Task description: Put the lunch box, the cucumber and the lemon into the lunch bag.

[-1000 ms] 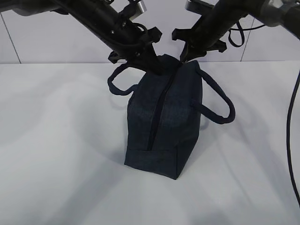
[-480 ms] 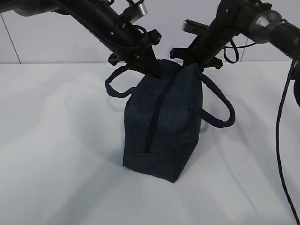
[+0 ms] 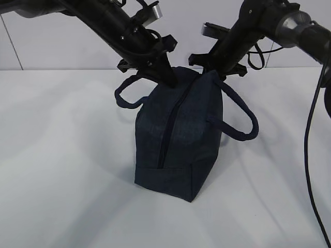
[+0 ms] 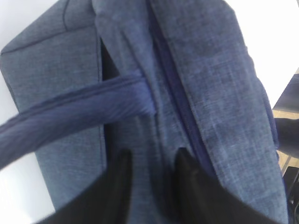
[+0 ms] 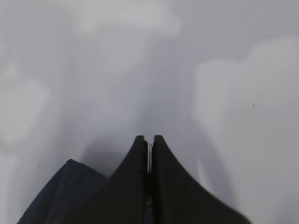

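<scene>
Navy lunch bag (image 3: 178,134) upright, left jaws pinching its top fabric, right jaws closed at its far end.

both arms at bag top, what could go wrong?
1. Left fingers pinch a fold of the lunch bag beside the zipper; it may slip.
2. Right fingers are shut at the bag's far end; what they hold is unclear, so a pull might do nothing.
3. The loose handle could snag the left fingers.

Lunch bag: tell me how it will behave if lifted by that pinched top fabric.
The lunch bag is soft cloth that folds between the left gripper's fingers, so it will probably sag. It keeps a boxy shape, suggesting some stiffness. Standing tall and narrow, it may tip when pushed.
</scene>
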Motion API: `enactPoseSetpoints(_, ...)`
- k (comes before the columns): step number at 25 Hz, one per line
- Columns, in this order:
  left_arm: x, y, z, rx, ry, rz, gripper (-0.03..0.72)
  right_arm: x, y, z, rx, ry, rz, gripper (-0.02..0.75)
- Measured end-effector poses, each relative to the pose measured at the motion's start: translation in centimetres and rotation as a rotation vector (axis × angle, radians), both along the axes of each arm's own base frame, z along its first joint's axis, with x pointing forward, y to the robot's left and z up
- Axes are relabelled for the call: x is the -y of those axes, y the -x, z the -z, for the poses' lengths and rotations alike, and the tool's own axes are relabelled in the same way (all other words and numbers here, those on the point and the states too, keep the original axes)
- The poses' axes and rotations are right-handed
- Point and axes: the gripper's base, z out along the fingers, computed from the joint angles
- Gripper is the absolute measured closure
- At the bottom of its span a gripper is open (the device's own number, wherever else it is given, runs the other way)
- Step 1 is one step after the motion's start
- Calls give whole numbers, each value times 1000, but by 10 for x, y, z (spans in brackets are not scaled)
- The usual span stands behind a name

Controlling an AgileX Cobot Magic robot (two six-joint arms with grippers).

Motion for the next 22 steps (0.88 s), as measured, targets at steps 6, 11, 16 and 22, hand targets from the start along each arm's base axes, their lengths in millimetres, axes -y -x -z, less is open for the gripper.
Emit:
enactPoseSetpoints(6, -1, 2, 1, -13, -22, 18, 522, 5, 3, -7, -20, 60, -19, 521)
enactPoseSetpoints(11, -1, 3, 2, -16, -32, 25, 404, 9, -1, -37, 71, 79, 4, 318)
enactPoseSetpoints(16, -5, 2, -1, -5, -44, 19, 386, 11, 0, -63, 144, 89, 15, 295)
enactPoseSetpoints(22, -24, 3, -28, 58, -122, -35, 335, 15, 9, -98, 208, 97, 22, 290)
